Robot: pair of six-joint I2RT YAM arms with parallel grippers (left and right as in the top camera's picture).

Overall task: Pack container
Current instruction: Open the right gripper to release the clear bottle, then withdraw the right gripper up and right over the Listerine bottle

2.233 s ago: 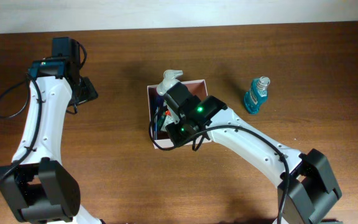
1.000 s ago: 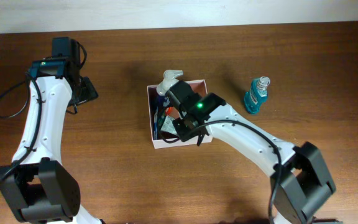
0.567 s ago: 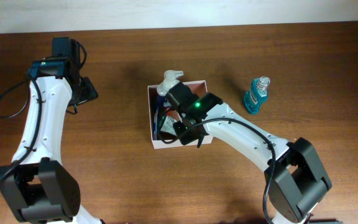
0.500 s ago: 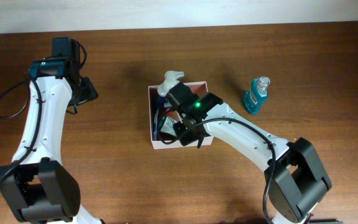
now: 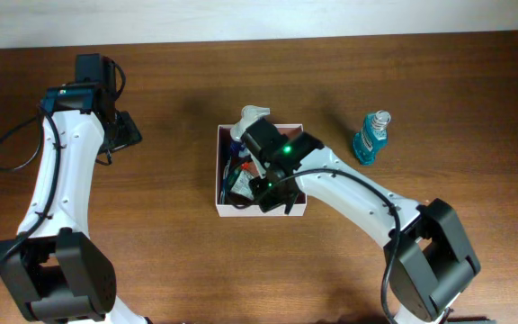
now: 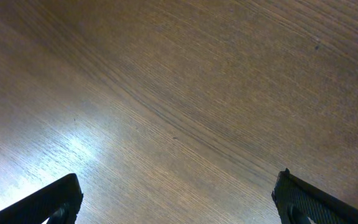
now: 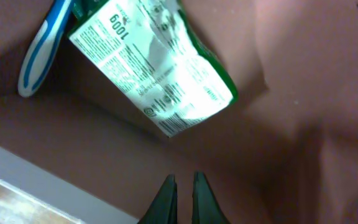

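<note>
The container (image 5: 219, 175) is a square white box with a reddish-brown inside, at the table's middle. My right gripper (image 5: 261, 192) reaches down inside it. In the right wrist view its fingers (image 7: 182, 182) are shut with nothing between them, just above the box's brown floor (image 7: 303, 93) near the white rim (image 7: 17, 169). A green-and-white packet (image 7: 160, 68) and a blue-and-white toothbrush (image 7: 42, 53) lie in the box. My left gripper (image 5: 126, 130) is far left, open and empty over bare wood (image 6: 179, 200).
A teal bottle (image 5: 370, 137) stands to the right of the box. A white pump bottle (image 5: 252, 115) sticks up at the box's back edge. The table is dark brown wood (image 5: 151, 234), with a pale wall along the far edge.
The box has shifted slightly to the right and squared up. My right gripper has moved a little to the right and down inside it. The left arm has not moved.
</note>
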